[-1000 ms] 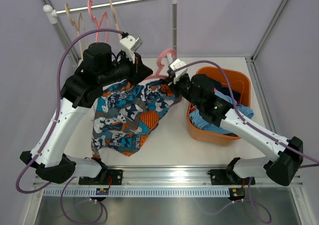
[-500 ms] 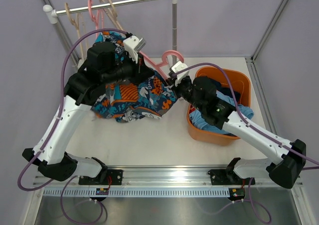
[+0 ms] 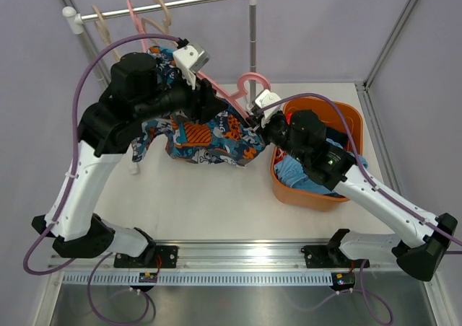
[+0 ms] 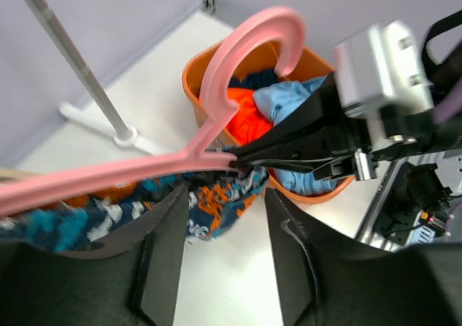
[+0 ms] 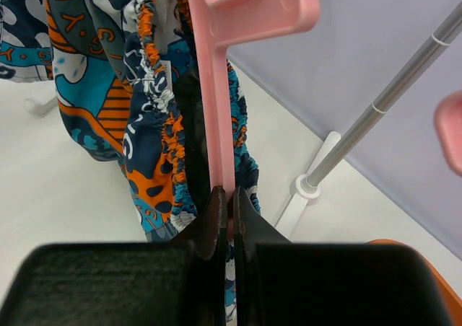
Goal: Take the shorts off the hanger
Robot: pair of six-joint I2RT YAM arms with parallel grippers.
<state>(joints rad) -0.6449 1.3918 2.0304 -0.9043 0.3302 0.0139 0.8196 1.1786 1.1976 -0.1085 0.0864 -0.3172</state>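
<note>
The multicolour print shorts [image 3: 209, 135] hang from a pink hanger [image 3: 251, 76] held above the table, with their waistband bunched along its bar [image 5: 148, 117]. My right gripper [image 3: 253, 120] is shut on the hanger's arm [image 5: 220, 124], with its fingertips [image 5: 216, 203] pinching the pink plastic. My left gripper [image 3: 211, 101] hovers by the hanger's other side. Its jaws [image 4: 225, 196] are open with nothing between them, and the hanger [image 4: 216, 102] and shorts [image 4: 216, 200] lie just beyond the tips. Light blue shorts [image 4: 289, 99] and orange-red shorts [image 4: 249, 120] lie in the basket.
An orange basket [image 3: 310, 200] with shorts in it stands at the right, under the right arm. A clothes rail [image 3: 180, 5] crosses the back and carries several bare hangers [image 3: 137, 16]. Its upright pole [image 3: 253, 37] and white foot [image 5: 310, 185] stand just behind the held hanger.
The shorts already hung above the table and still hang on the hanger. The left gripper was shut and has opened. The right gripper has closed fully on the hanger.
</note>
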